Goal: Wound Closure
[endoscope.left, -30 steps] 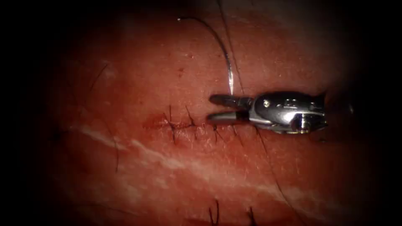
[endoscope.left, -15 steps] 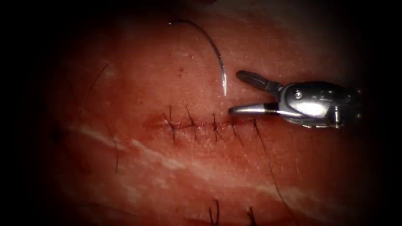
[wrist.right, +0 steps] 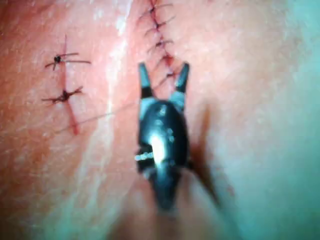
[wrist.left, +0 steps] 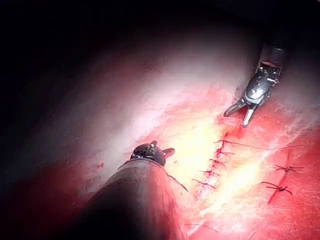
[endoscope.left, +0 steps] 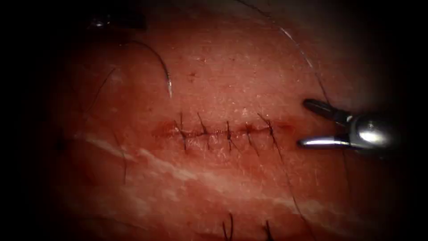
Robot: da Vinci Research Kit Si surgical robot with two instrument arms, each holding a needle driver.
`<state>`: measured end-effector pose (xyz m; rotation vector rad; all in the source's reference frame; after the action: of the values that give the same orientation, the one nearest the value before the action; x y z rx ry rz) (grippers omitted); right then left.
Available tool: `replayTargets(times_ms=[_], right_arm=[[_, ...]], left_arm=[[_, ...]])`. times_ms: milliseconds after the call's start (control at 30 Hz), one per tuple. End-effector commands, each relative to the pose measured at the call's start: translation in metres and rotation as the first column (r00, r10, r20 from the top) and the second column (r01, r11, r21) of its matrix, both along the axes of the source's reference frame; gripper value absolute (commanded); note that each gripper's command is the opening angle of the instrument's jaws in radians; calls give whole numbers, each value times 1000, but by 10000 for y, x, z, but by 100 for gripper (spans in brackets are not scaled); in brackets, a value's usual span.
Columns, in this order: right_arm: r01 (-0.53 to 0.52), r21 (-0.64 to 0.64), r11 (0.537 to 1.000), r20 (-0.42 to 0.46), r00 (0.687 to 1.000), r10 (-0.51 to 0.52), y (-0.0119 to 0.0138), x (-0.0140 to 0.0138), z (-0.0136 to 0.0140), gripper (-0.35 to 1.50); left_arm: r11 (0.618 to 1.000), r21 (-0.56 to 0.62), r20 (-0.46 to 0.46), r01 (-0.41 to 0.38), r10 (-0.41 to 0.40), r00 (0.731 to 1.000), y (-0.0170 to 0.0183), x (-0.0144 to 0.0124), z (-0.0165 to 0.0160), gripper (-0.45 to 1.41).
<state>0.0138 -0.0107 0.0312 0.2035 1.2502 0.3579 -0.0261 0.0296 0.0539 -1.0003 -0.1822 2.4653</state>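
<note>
**Q:** What has moved since the earlier frames?

**A:** Both tools have drawn apart. Over the last second the right tool (endoscope.left: 307,124) has backed away to the right, off the cut, and its jaws have spread wider. The needle (endoscope.left: 156,58) has travelled to the left, carried by the left tool (endoscope.left: 117,21).

**Q:** What does each tool hold now?

**A:** The right tool is a shiny metal wrist with two slim, tapering jaws standing in an open V; they hold nothing. The left tool is a dark shape at the upper left of the endoscope view. The needle's blunt end reaches toward it, but whether its jaws are open or closed cannot be told.

**Q:** Where is the needle?

**A:** It is a thin, dark steel arc, free of the tissue (endoscope.left: 214,187), hanging above and left of the cut (endoscope.left: 223,132), point downward. It is well apart from the right tool.

**Q:** And the wound?

**A:** The cut is a short horizontal line, closed by five dark stitches, with red fluid (endoscope.left: 162,130) along it. Fine black thread (endoscope.left: 307,62) arcs from the top edge down past the right tool. The tissue is moist, pink-red, streaked with pale fat.
</note>
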Motion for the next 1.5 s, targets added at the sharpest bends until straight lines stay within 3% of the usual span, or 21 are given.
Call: replayTargets(times_ms=[33, 67, 100, 233, 433, 533, 567, 633, 767, 1000, 1067, 1133, 1200, 1267, 1500], right_arm=[[1, 8, 1000, 3, 1000, -1, -15, 6, 11, 135], [1, 10, 1000, 5, 1000, -1, -18, 7, 14, 136], [5, 9, 1000, 8, 1000, -5, -20, 7, 16, 136], [10, 10, 1000, 11, 1000, -10, -25, 5, 19, 136], [11, 16, 1000, 9, 1000, -11, -25, 0, 20, 135], [10, 15, 1000, 12, 1000, -10, -26, -3, 19, 133], [3, 12, 1000, 27, 1000, -3, -26, -7, 19, 133], [-6, 16, 1000, 35, 999, 5, -26, -10, 19, 133], [-32, 19, 999, 52, 998, 31, -25, -18, 18, 135], [-67, 22, 998, 49, 997, 65, -21, -32, 4, 138], [-71, 26, 997, 42, 997, 70, -21, -36, -4, 136], [-78, 28, 997, 34, 996, 77, -19, -38, -11, 136], [-84, 30, 996, 28, 996, 83, -18, -39, -16, 135], [-86, 33, 996, 26, 996, 85, -17, -40, -21, 135], [-90, 33, 995, 27, 996, 89, -14, -40, -17, 135]], left_arm=[[999, 22, 0, 28, -28, 1000, -3, -1, 16, 54], [998, 43, -4, 53, -53, 999, -7, 4, 26, 78], [998, 45, -7, 51, -50, 999, -11, 7, 32, 89], [998, 50, -13, 40, -39, 999, -21, 18, 42, 108], [998, 43, -29, 40, -39, 999, -25, 36, 38, 113], [998, 39, -45, 50, -49, 998, -33, 35, 28, 103], [997, 39, -51, 60, -58, 997, -43, 23, 20, 91], [998, 33, -41, 46, -45, 998, -49, 16, 16, 88], [999, -29, 13, -17, 17, 1000, -82, -26, 3, 71], [982, -171, 1, -81, 83, 997, -137, -104, 5, 63], [974, -206, 2, -95, 98, 995, -148, -122, 11, 59], [966, -234, 6, -112, 117, 993, -159, -142, 20, 41], [956, -265, -1, -127, 132, 991, -168, -160, 31, 36], [940, -310, -4, -141, 147, 989, -179, -182, 48, 36], [917, -355, 51, -181, 212, 976, -199, -222, 84, 36]])
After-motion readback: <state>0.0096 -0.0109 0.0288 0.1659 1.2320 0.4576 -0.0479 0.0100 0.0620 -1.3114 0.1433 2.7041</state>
